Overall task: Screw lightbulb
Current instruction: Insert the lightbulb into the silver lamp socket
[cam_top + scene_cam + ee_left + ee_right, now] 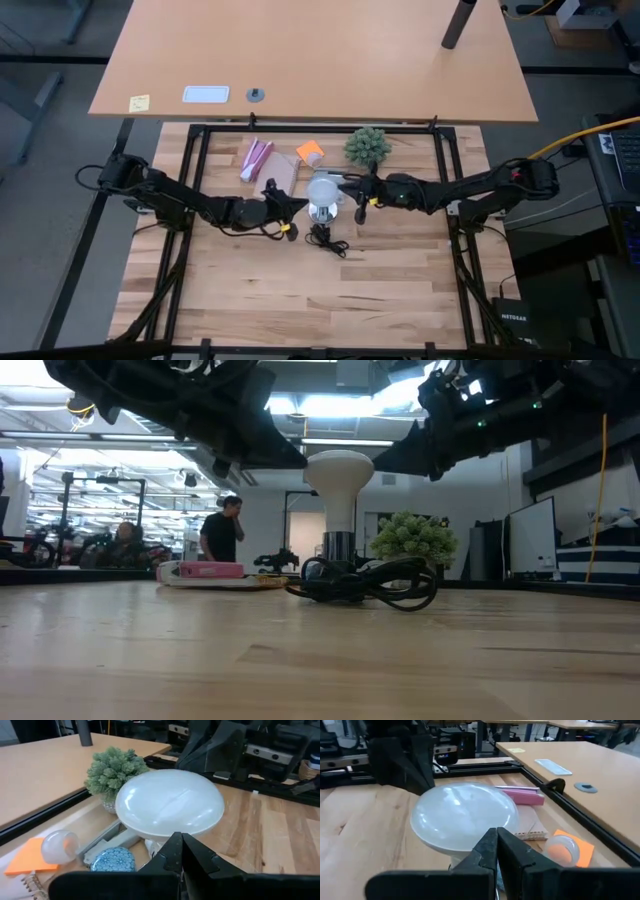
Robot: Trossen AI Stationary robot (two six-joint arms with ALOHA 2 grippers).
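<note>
The white frosted lightbulb [323, 189] stands upright with its neck [338, 510] in the shiny silver socket base [338, 547]. The base sits on the wooden table, and its black cord [365, 582] lies coiled in front of it. My left gripper [298, 203] is shut, close to the bulb's dome on its left side. The dome is in the middle of the left wrist view [170, 802]. My right gripper [348, 190] is shut, close to the dome on its right side. The dome also shows in the right wrist view [464, 815]. My left gripper has its shut fingertips [181, 842] level just in front of the bulb, below the dome's rim; I cannot tell whether it touches. My right gripper has its shut fingertips [496, 837] level at the bulb's opposite side; I cannot tell whether it touches.
A green spiky plant [368, 147] stands at the far side. A pink box [255, 158], a spiral notebook [283, 172] and an orange note with a small clear bulb [59, 846] lie at the far left. A black frame rail [320, 127] borders the table. People stand in the room behind [222, 530].
</note>
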